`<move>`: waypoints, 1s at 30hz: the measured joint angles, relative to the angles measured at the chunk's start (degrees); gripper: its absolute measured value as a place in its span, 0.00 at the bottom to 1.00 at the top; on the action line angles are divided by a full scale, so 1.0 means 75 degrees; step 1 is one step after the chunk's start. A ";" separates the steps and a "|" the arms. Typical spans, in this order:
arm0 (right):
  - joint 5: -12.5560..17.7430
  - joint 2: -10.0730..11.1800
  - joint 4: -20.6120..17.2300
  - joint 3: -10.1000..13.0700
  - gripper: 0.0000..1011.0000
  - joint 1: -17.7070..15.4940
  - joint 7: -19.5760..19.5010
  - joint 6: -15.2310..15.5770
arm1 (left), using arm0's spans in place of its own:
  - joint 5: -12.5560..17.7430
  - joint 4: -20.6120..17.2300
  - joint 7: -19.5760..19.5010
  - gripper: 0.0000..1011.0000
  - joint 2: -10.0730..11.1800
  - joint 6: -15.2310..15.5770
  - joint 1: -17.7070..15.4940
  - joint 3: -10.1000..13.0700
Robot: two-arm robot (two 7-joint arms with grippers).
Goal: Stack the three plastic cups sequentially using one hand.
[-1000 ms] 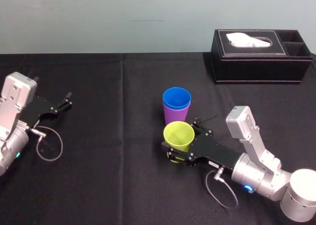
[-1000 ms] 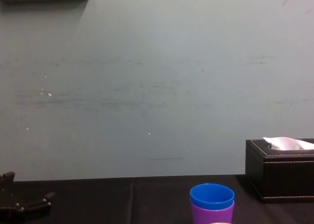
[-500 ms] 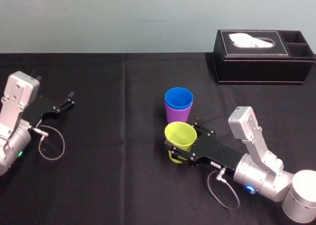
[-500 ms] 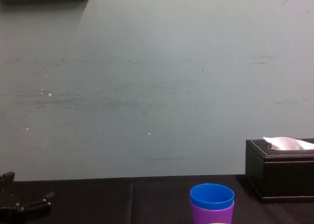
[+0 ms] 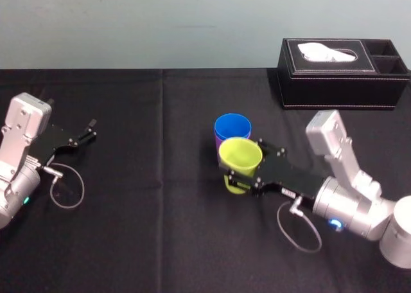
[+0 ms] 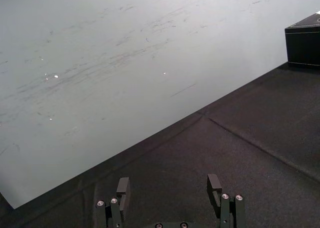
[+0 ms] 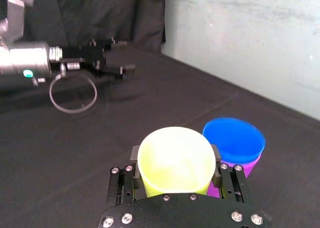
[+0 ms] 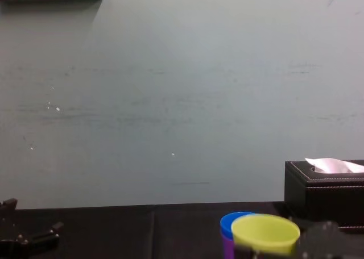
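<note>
My right gripper (image 5: 241,175) is shut on the yellow-green cup (image 5: 240,159), one finger on each side of its wall, and holds it upright above the black table. That cup (image 7: 175,160) sits between the fingers in the right wrist view and rises into the chest view (image 8: 265,234). Just behind it stands the blue cup (image 5: 232,126) nested in the purple cup (image 5: 219,142); the same pair shows as blue cup (image 7: 234,140) over purple cup (image 7: 248,166), and as blue rim (image 8: 230,223). My left gripper (image 5: 90,129) rests open at the far left, its fingers (image 6: 123,188) spread with nothing between them.
A black tissue box (image 5: 343,72) with a white tissue stands at the back right, seen again as the box (image 8: 324,188) in the chest view. A cable loop (image 5: 66,189) lies by the left arm. Black cloth (image 5: 148,229) covers the table.
The right gripper has closed on the yellow-green cup and lifted it, carrying it up and toward the blue-and-purple pair. The left arm has stayed put.
</note>
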 joint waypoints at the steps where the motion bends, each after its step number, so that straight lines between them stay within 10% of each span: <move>1: 0.0093 0.0048 -0.0125 0.0039 0.75 0.0051 0.0025 0.0123 | 0.0000 0.0000 0.0000 1.00 0.0000 0.0000 0.0000 -0.0001; 14: 0.0797 0.0242 -0.0488 0.0223 0.75 0.0698 0.0054 0.0853 | 0.0000 0.0000 0.0000 1.00 0.0000 0.0000 -0.0001 0.0000; 30: 0.0725 -0.0128 0.0481 -0.0172 0.75 0.1771 -0.0137 0.0919 | 0.0000 0.0000 0.0000 1.00 0.0000 0.0000 0.0000 0.0000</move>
